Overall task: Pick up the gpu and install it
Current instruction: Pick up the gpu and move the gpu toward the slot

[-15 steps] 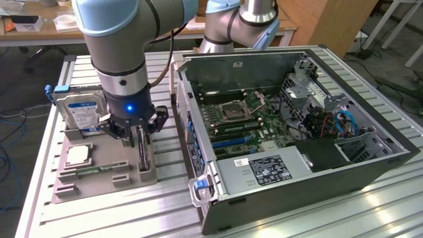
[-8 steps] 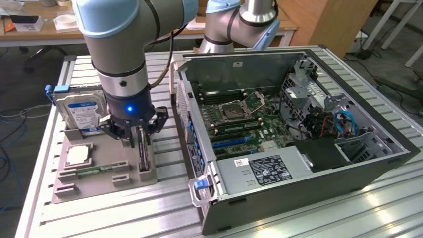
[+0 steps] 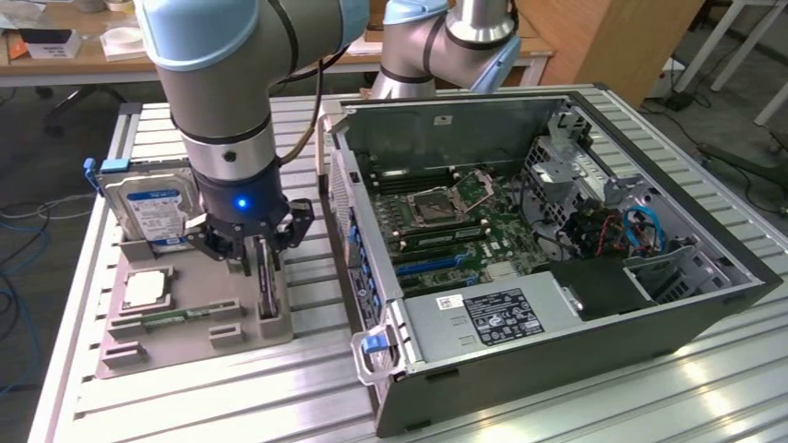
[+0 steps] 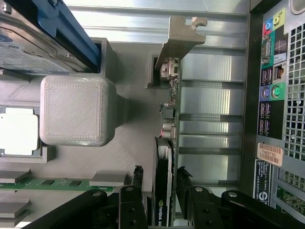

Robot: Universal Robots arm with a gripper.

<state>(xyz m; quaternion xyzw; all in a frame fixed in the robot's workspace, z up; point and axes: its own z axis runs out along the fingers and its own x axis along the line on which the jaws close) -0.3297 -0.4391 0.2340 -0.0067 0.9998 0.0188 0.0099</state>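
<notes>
While hanging low over the grey holder tray (image 3: 185, 325), brackets the gpu (image 3: 268, 295) with the pincer (image 3: 258, 260), released and partly open, gripping nothing. Stands on edge in the tray's slot, green board and black cooler upright, silvery end bracket (image 4: 183, 36) at the hard drive's end of the tray. From the wrist view: one of the fingers (image 4: 138, 179) beside the cooler face, the other beside the bare board face, card between them. Looks apart from both, though hard to say on the board side, being so close. Lies just to the exterior view's left of the open computer case (image 3: 689, 309), on the slatted table (image 3: 246, 392). Shares the tray with the hard drive (image 3: 148, 208), upright at the far end, and the square processor chip (image 3: 144, 288), lying flat, both to the exterior view's left of the card.
</notes>
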